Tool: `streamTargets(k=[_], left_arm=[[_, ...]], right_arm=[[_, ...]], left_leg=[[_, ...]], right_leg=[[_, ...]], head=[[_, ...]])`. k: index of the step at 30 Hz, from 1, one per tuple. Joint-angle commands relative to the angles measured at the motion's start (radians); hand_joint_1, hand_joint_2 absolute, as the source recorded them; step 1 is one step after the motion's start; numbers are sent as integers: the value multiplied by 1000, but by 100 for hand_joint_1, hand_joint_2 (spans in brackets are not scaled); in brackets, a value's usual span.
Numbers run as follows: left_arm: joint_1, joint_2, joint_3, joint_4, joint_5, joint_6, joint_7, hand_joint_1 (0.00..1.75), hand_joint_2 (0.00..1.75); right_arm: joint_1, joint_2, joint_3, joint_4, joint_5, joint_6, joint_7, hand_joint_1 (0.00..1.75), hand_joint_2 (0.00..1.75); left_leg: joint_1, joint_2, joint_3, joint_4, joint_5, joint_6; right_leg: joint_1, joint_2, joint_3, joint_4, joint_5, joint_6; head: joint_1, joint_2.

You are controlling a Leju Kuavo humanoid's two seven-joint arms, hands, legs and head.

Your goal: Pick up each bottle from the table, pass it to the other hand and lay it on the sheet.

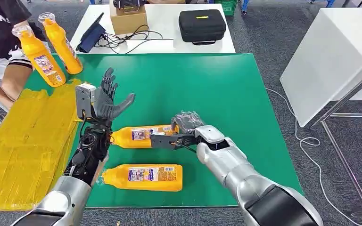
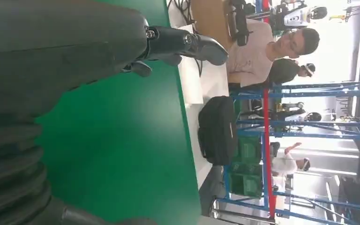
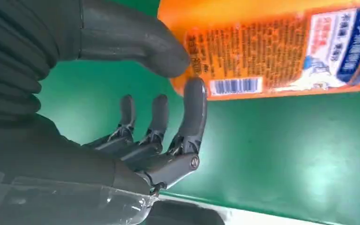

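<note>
Right hand (image 1: 185, 128): at the base end of a lying orange bottle (image 1: 143, 136), thumb on one side and a finger (image 3: 194, 108) against the base edge on the other, but the bottle is not gripped between them; the remaining fingers are spread and clear of it. This bottle lies on its side on the green table cover (image 1: 226, 94), neck toward the robot's left, label upward. Left hand (image 1: 104, 100): raised above the table just beyond this bottle's neck, palm facing inward, fingers apart, holding nothing; in the left wrist view its dark fingers (image 2: 187, 44) stretch out over the green surface. Second bottle (image 1: 143, 177): lying on its side nearer the robot, parallel to the first, apart from both hands. Yellow sheet (image 1: 28, 141): spread along the robot's left edge of the table, wrinkled, with nothing lying on it. Two upright bottles (image 1: 52, 47): orange, tilted slightly, at the far left corner beside the sheet, close to a seated person (image 1: 0, 42) in a dark shirt. White table (image 1: 165, 21) beyond: carries a black case (image 1: 201, 26), a cardboard box (image 1: 128, 19), a tablet (image 1: 92, 34) and cables.
</note>
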Motion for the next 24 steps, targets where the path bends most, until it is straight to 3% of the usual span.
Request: streamTargets(k=[1,17,24], left_arm=[[-35,-2,-15,25,8,-3,3,0,175],[-33,2,-3,45,13,-5,8,0,175],[-39,-1,1,71,19,-3,3,0,175]], right_arm=[[-29,-5,6,76,8,15,2,0,175],[-29,15,13,69,23,8,7,0,175],[-36,35,7,62,10,2,-38,0,175]], left_leg=[[0,-1,3,0,-1,-1],[0,0,4,0,0,0],[0,0,5,0,-1,-1]], right_leg=[[0,-2,4,-1,-2,1],[0,-1,4,0,-1,0],[0,-1,6,0,-2,0]], head=[[0,0],[0,0],[0,0]])
